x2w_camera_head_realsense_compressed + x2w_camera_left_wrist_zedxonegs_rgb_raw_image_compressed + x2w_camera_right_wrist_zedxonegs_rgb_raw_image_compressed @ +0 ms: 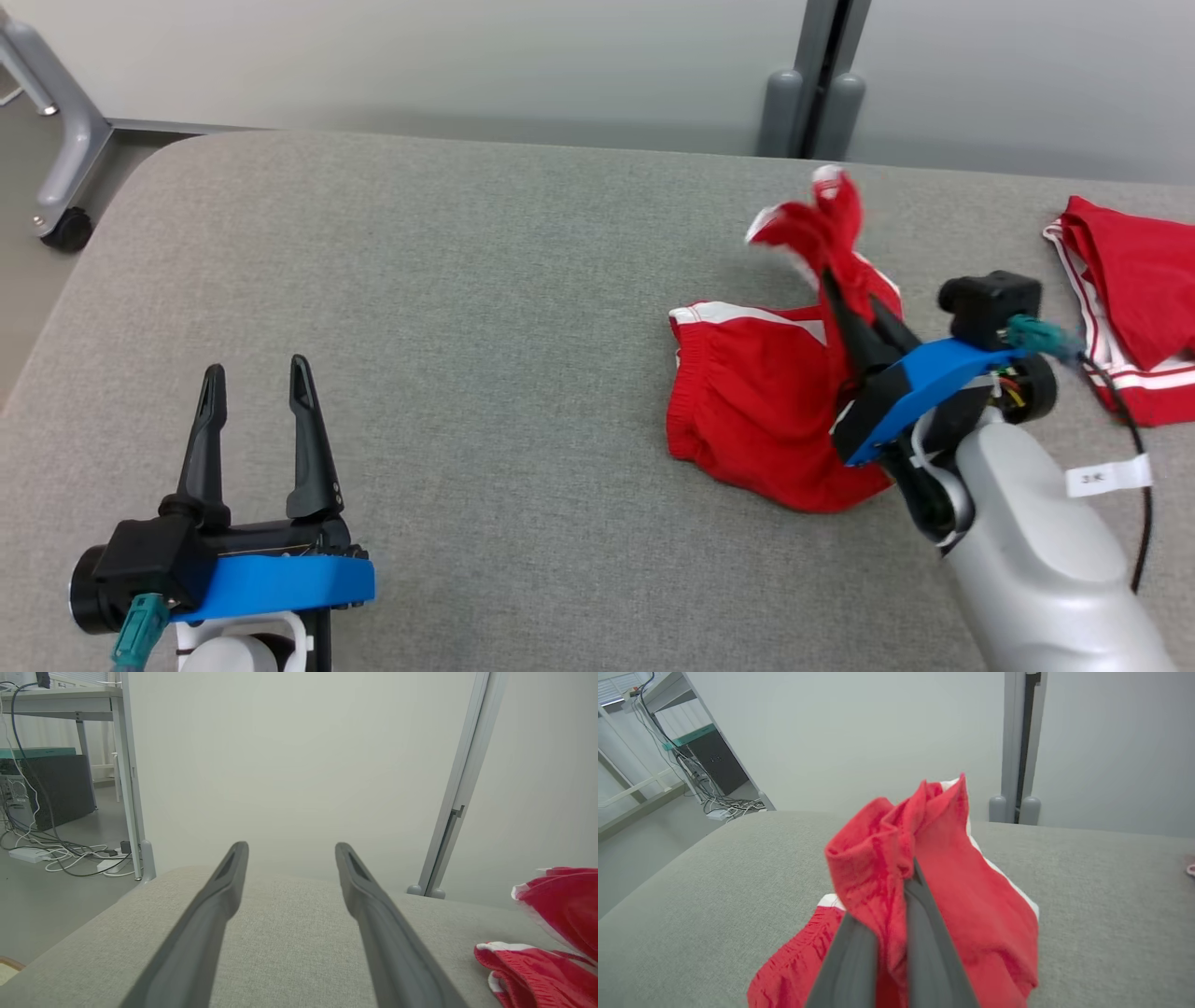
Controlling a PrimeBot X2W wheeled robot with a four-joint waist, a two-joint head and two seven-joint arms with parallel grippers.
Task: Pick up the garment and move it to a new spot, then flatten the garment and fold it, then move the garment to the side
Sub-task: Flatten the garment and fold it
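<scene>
Right gripper [850, 289], closed on a bunched fold of the red garment [756, 392]. In the right wrist view the two dark fingers [924, 933] meet with cloth pinched between them, and a peak of fabric stands above the tips. Most of the garment, a pair of red shorts with white trim, lies crumpled on the grey padded table [420, 280], right of centre, with its waistband toward the robot's left.

Left gripper [257, 366], open with nothing between its fingers, hovering near the table's near-left corner, well apart from the garment.

I judge the step in hand to be the fold, bringing the held part over onto the rest of the garment. The hold is narrow and takes in what looks like several layers, so I would bring the wrist over slowly and watch the right wrist view for cloth sliding out of the pinch. I would leave the waistband lying on the table while the held part comes over, since dragged cloth bunches and makes the folding harder.

The part of the garment still on the table looks like the natural target. A second red garment [1139, 280] lies just to the right, so I would fold leftward, away from it, and keep the arm's cable off it.
</scene>
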